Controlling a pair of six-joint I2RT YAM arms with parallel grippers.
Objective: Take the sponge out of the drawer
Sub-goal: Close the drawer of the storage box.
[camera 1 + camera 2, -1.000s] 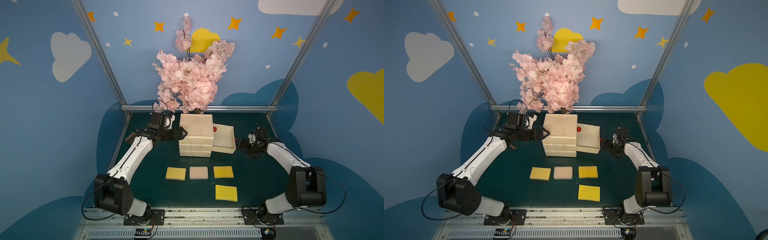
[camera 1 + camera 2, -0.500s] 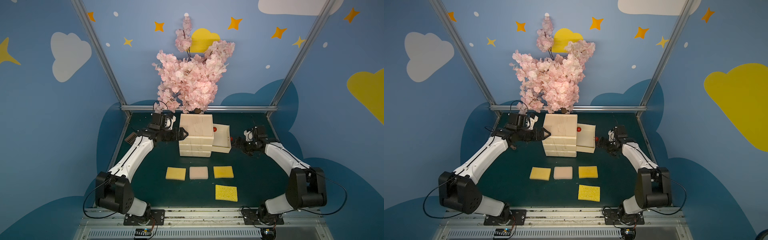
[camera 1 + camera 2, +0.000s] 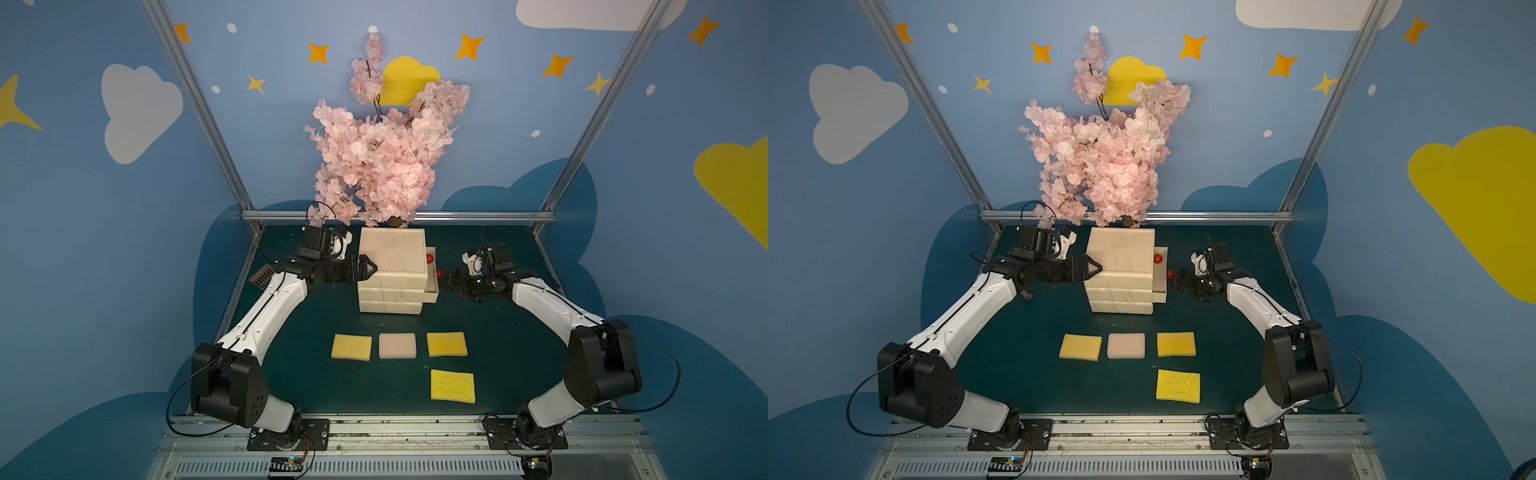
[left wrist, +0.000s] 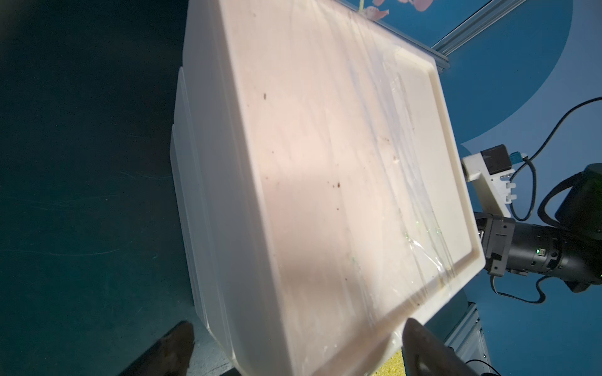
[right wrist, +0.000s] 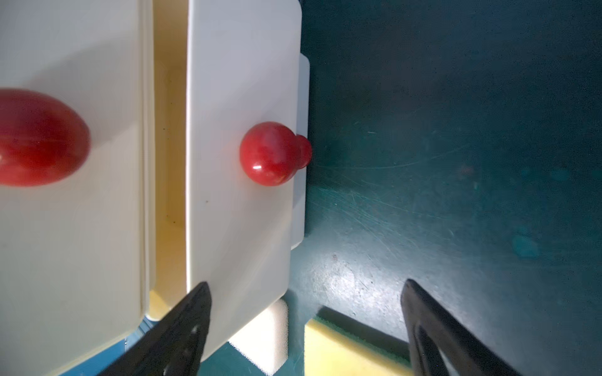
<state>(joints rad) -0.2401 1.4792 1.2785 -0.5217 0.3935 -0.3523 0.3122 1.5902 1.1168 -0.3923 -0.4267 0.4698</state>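
We note both pincers wide open, empty: left gripper [image 3: 369, 268] at cabinet [image 3: 392, 253] edge, possibly touching; right gripper [image 3: 446, 283] beside part-open drawer [image 3: 432, 291].

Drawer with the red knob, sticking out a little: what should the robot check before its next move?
1. Right gripper free: ok, jaws wide, nothing held.
2. Knob reachable: ok, just ahead of those jaws, not gripped.
3. Drawer open enough to reach in: not ok, only a narrow gap shows.
4. Sponge inside: cannot tell, the gap hides the interior.
5. Cabinet steadied: cannot tell; the left gripper is open with jaws straddling its edge, contact unclear.
6. Room on the table: ok, bare mat beside four sponges.
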